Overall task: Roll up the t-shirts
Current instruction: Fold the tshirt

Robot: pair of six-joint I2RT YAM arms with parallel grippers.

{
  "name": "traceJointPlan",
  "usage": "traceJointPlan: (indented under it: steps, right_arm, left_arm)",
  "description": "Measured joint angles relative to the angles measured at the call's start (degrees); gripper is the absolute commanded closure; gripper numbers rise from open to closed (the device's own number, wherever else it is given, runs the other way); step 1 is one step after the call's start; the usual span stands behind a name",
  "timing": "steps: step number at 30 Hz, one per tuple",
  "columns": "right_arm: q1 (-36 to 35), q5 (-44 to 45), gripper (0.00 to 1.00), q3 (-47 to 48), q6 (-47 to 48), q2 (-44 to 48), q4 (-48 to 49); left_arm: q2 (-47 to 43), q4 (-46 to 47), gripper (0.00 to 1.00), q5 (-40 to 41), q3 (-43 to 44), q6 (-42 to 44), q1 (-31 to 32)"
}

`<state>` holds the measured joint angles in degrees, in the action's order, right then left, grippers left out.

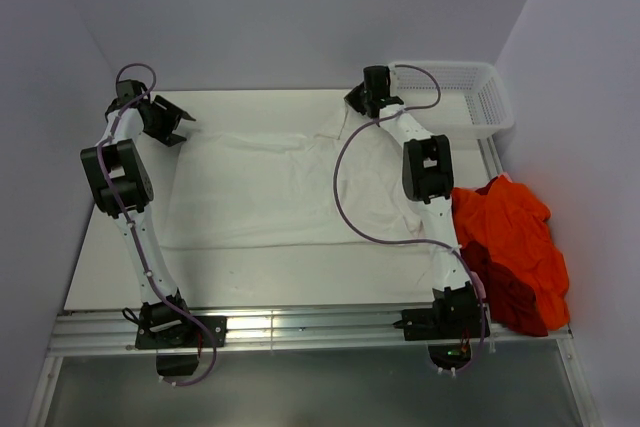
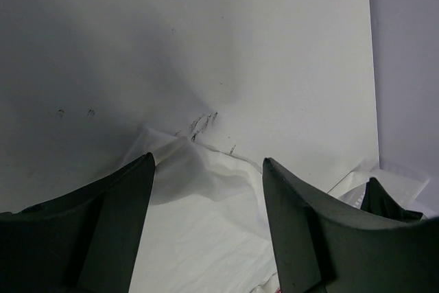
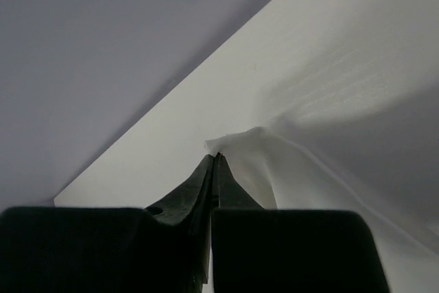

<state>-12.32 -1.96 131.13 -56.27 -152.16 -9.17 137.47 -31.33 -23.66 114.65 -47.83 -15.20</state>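
Note:
A white t-shirt [image 1: 280, 187] lies spread flat across the middle of the table. My left gripper [image 1: 185, 122] hovers at the shirt's far left corner. In the left wrist view it [image 2: 209, 159] is open, with that corner of the white t-shirt [image 2: 199, 197] lying between and below its fingers. My right gripper [image 1: 362, 104] is at the far right corner. In the right wrist view it [image 3: 217, 156] is shut on a small raised fold of the white t-shirt [image 3: 288, 169]. Orange-red t-shirts [image 1: 510, 237] lie in a heap at the table's right edge.
A white mesh basket [image 1: 470, 97] stands at the back right corner, just beyond my right gripper. Walls close in the table at the back and on both sides. The right arm's purple cable [image 1: 345, 187] loops over the white shirt.

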Motion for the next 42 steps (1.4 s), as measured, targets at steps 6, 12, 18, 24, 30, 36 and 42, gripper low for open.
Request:
traceJointPlan:
  steps: [6, 12, 18, 24, 30, 36, 42]
  right_arm:
    - [-0.02, -0.79, 1.00, -9.62, 1.33, 5.14, 4.26]
    - [-0.02, -1.88, 1.00, -20.65, 2.73, 11.89, 7.37]
    - [-0.02, -2.82, 1.00, -26.99, 3.65, 17.29, 10.86]
    - [-0.02, -3.50, 1.00, -27.76, 4.76, 20.35, 12.85]
    - [-0.07, -3.58, 1.00, -31.06, 6.32, 23.67, 14.86]
    - [-0.07, -3.48, 1.00, -36.13, 7.23, 28.59, 15.63]
    - [-0.07, -2.62, 1.00, -42.07, 7.45, 34.49, 18.16]
  left_arm:
    - [0.00, -0.98, 0.33, 0.31, 0.00, 0.09, 0.02]
    - [0.00, -1.95, 0.43, 1.53, -0.04, 0.15, 0.02]
    - [0.07, -3.69, 0.64, 4.07, -0.04, 0.81, 0.02]
    - [0.09, -3.82, 0.92, 4.96, -0.04, 1.64, 0.13]
    - [0.15, -2.21, 1.00, 4.81, -0.48, 2.14, 0.31]
    - [-0.13, 0.92, 0.99, 4.55, -2.91, 2.14, 0.42]
    - [-2.62, 0.85, 1.00, 6.56, -3.76, 2.16, 0.68]
